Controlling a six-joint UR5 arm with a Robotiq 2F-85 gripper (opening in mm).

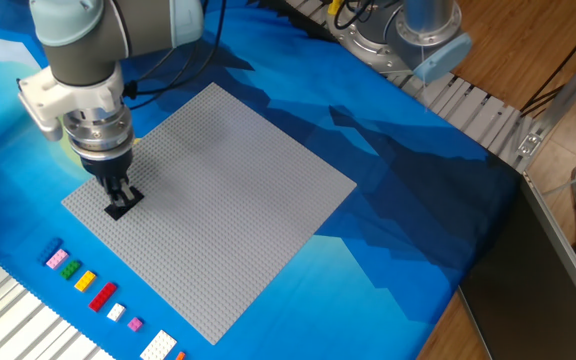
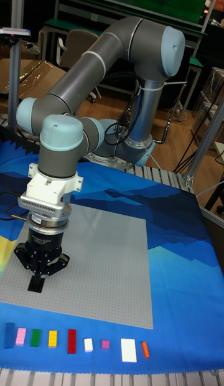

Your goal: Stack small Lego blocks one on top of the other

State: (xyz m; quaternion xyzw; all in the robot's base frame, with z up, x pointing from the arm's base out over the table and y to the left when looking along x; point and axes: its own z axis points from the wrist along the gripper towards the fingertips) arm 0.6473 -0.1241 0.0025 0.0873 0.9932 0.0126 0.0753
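Note:
A flat black Lego block [image 1: 120,207] [image 2: 36,284] lies on the grey baseplate [image 1: 218,200] [image 2: 106,261] near its left corner. My gripper [image 1: 119,194] [image 2: 39,276] points straight down onto it, its fingers drawn together on the block's top. The other small Lego blocks lie in a row on the blue cloth in front of the plate: pink [image 1: 56,258] [image 2: 21,337], green [image 1: 69,269] [image 2: 36,337], yellow [image 1: 85,280] [image 2: 52,338], red [image 1: 102,295] [image 2: 71,340], small white [image 1: 116,312] [image 2: 88,344], purple [image 1: 135,324] [image 2: 105,344] and orange [image 2: 145,349].
A blue block [image 2: 9,335] heads the row and a larger white block [image 1: 160,346] [image 2: 129,350] lies near its end. The arm's base [image 1: 423,30] stands at the table's far side. Ribbed metal rails [image 1: 8,320] run along the table's edges.

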